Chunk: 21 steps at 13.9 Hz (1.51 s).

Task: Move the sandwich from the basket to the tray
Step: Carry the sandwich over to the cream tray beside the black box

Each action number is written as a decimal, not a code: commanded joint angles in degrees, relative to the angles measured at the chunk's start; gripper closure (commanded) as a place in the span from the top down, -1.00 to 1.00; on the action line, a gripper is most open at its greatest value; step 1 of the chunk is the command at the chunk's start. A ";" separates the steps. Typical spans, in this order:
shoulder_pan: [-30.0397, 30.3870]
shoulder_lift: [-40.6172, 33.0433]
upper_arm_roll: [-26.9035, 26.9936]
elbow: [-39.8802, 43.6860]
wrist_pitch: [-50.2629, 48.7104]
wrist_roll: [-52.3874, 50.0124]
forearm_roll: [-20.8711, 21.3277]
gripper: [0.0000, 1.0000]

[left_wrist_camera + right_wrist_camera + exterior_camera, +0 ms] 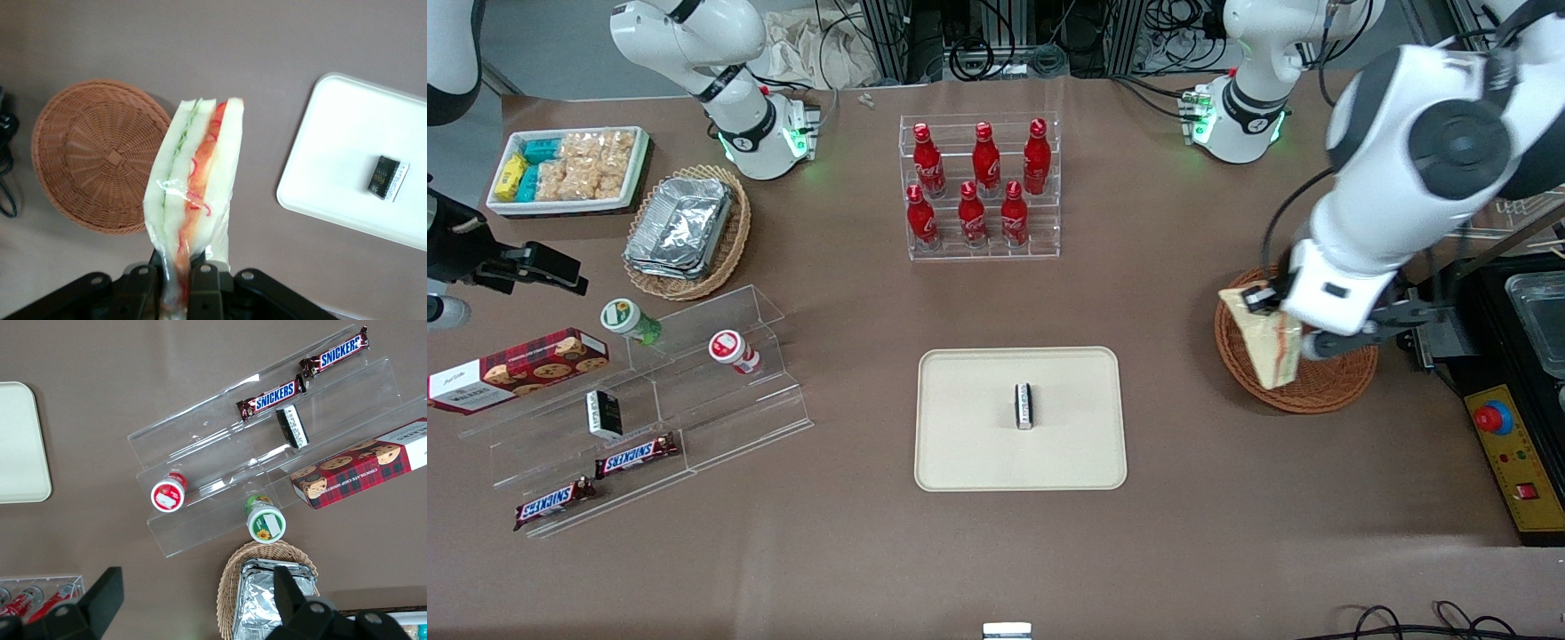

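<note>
Your gripper [1282,322] is clenched on the sandwich [1267,342], pinching the wrap at one end so the wedge hangs free, lifted above the basket [1316,391]. In the wrist view the fingers [203,283] squeeze the clear wrap and the sandwich [197,180] sticks straight out from them, its green and orange-red filling edge facing the camera. The basket [100,157] lies below with nothing in it, on the brown table [1192,231].

Seen from the front, taking the sandwich as the dial's centre, the tray [969,444] sits at about eight o'clock, well apart from the basket and toward the middle of the table. You will see a small dark packet [1024,406] lying near the tray's middle; the wrist view shows the same packet [387,178] on the tray [320,173].

From the tray, the rack of red bottles [980,187] stands at twelve o'clock, farther from the front camera. At nine to ten o'clock, toward the parked arm's end, a clear stepped stand [694,391] carries two Snickers bars [636,455], two small cups [734,349] and a cookie box [516,369]. A tan basket of foil containers [685,231] and a white box of snacks [569,169] lie farther from the camera than that stand.
</note>
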 commanded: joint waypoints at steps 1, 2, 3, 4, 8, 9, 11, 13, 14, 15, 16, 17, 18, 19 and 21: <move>-3.37 5.82 -1.39 3.00 -0.76 -0.16 2.44 -1.00; -4.52 7.57 -1.39 2.91 0.90 -0.25 2.62 -1.00; -5.84 8.90 -1.39 2.39 4.31 -1.30 2.79 -1.00; -6.98 10.91 -1.30 2.30 7.21 -3.31 2.88 -1.00; -12.18 21.01 -1.30 2.65 16.00 -13.59 12.45 -1.00; -12.18 22.87 -1.30 2.74 18.12 -14.22 13.68 -1.00; -13.40 26.12 -1.21 3.00 21.20 -14.14 14.74 -1.00; -13.41 29.28 -1.13 3.09 25.59 -13.79 16.58 -1.00; -13.41 30.52 -1.13 3.09 26.65 -13.96 17.72 -1.00; -13.50 31.31 -1.13 3.09 26.84 -13.97 18.35 -1.00; -13.50 31.50 -1.13 3.09 26.84 -13.97 18.44 -1.00; -13.50 31.76 -1.13 3.09 26.84 -13.88 18.44 -0.97; -13.50 31.93 -1.13 3.09 26.93 -13.96 18.44 -0.56; -13.50 32.11 -1.13 3.18 26.93 -14.05 18.35 -0.08; -13.50 32.29 -1.13 3.44 26.93 -15.19 18.26 1.00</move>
